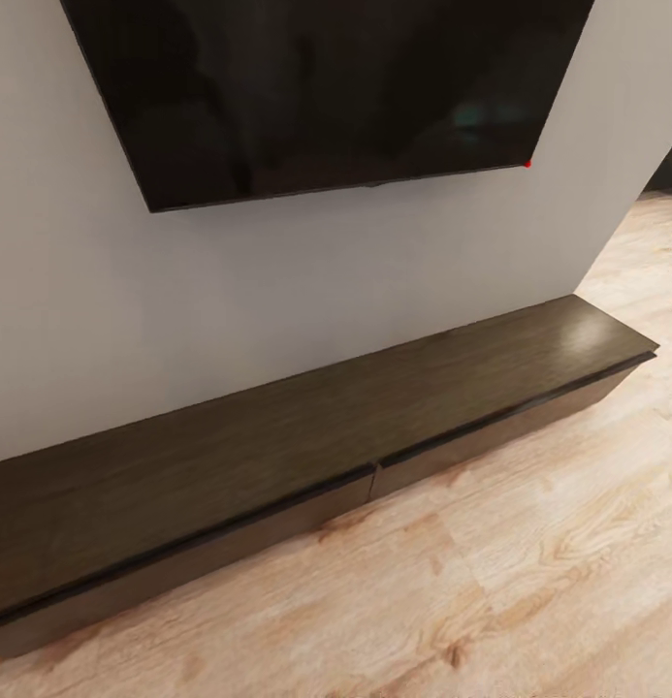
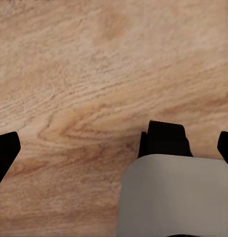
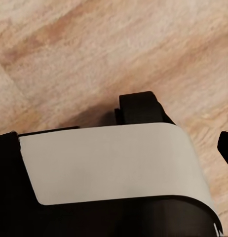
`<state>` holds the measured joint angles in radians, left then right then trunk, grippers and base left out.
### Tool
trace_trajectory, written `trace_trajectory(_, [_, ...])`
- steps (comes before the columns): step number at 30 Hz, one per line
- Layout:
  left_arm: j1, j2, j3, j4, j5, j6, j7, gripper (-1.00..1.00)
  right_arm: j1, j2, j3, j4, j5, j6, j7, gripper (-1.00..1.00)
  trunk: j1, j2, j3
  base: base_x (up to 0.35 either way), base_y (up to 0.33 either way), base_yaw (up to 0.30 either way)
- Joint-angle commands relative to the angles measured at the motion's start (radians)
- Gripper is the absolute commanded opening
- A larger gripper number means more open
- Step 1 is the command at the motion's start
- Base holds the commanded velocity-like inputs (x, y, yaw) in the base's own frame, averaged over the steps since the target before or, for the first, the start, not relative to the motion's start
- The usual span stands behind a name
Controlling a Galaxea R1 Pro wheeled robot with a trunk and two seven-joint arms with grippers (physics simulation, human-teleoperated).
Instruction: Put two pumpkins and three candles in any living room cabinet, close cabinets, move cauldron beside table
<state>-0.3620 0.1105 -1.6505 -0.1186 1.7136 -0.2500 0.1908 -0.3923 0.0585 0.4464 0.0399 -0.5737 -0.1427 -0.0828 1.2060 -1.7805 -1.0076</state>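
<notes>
The cabinet (image 1: pixel 277 436), a long low dark brown wood-grain unit, runs along the white wall in the head view. Its two flat drawer fronts (image 1: pixel 471 441) sit flush and closed, meeting at a seam near the middle. In the left wrist view my left gripper (image 2: pixel 114 150) is open over the plank floor, its black fingertips (image 2: pixel 5 153) spread to both edges with nothing held. My right gripper (image 3: pixel 116 143) also stands open above the floor, one fingertip (image 3: pixel 225 148) at the frame's edge. The pumpkins, candles, cauldron and table are out of view.
A black wall-mounted TV (image 1: pixel 326 87) hangs above the cabinet. Light wood plank floor (image 1: pixel 491 582) stretches in front of it and past its right end. Grey and black parts of my own body (image 3: pixel 109 163) sit under both wrist cameras.
</notes>
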Motion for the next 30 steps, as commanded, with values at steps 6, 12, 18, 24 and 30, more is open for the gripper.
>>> trace_trajectory(6, [0.000, 0.000, 0.000, 0.000, 0.000, 0.000, 0.000, 1.00, 0.000, 0.001, 0.000, 0.000, 0.000, 0.000, 0.000, 1.00, 0.000, 0.000, -0.009, 0.000, 0.000, -0.129])
trace_trajectory(12, [0.000, 0.000, 0.000, 0.000, 0.000, 0.000, 0.000, 1.00, 0.000, -0.002, 0.000, 0.000, 0.000, 0.000, 0.000, 1.00, 0.000, 0.000, -0.017, 0.000, 0.000, -0.129])
trace_trajectory(18, [0.000, 0.000, 0.000, 0.000, 0.000, 0.000, 0.000, 1.00, 0.000, -0.007, 0.000, -0.001, -0.001, 0.001, 0.004, 1.00, 0.000, 0.000, -0.026, 0.000, 0.000, -0.134])
trace_trajectory(24, [0.000, 0.000, 0.000, 0.000, 0.000, 0.000, 0.001, 1.00, 0.000, -0.004, 0.000, -0.004, -0.001, 0.048, 0.003, 1.00, 0.000, 0.000, -0.035, 0.000, 0.000, -0.150])
trace_trajectory(30, [0.000, 0.000, 0.000, 0.000, 0.000, 0.000, 0.000, 1.00, 0.000, -0.003, 0.000, -0.007, -0.001, 0.077, 0.003, 1.00, 0.000, 0.000, -0.044, 0.000, 0.000, -0.154])
